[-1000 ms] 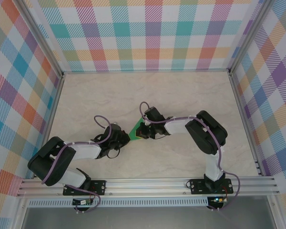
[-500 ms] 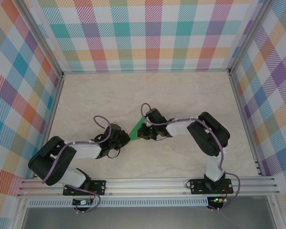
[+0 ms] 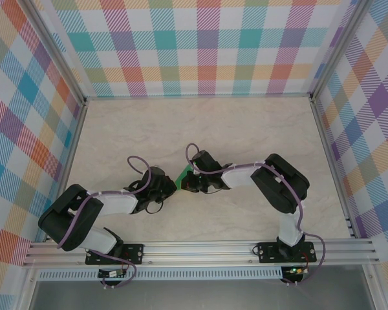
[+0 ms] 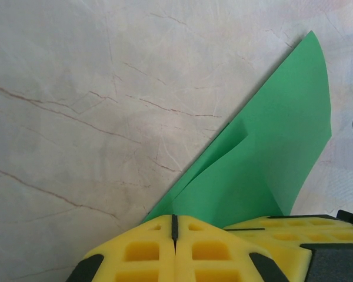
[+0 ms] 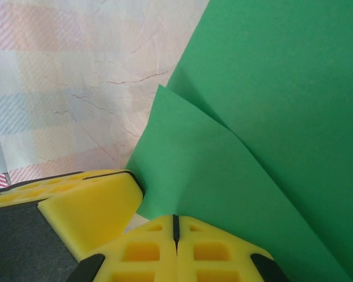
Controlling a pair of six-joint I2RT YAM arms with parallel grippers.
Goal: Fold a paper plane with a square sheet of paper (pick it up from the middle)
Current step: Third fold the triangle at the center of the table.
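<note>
The green sheet of paper lies on the table, folded into a pointed triangle like a paper plane, with layered flaps. In the left wrist view the paper points up and to the right from under my fingers. My left gripper is shut, with its tips resting on the paper's near edge. My right gripper is also shut, and its tips press on the paper right beside the left fingers. The two grippers almost touch. Their fingers hide the lower part of the paper.
The marble-pattern tabletop is walled by checked panels on three sides. An aluminium rail carries both arm bases along the near edge. Purple cables loop over each wrist.
My right gripper has slid left and slightly nearer, towards the left gripper, and now covers more of the green paper. The left gripper has barely moved. Both have stayed shut.
</note>
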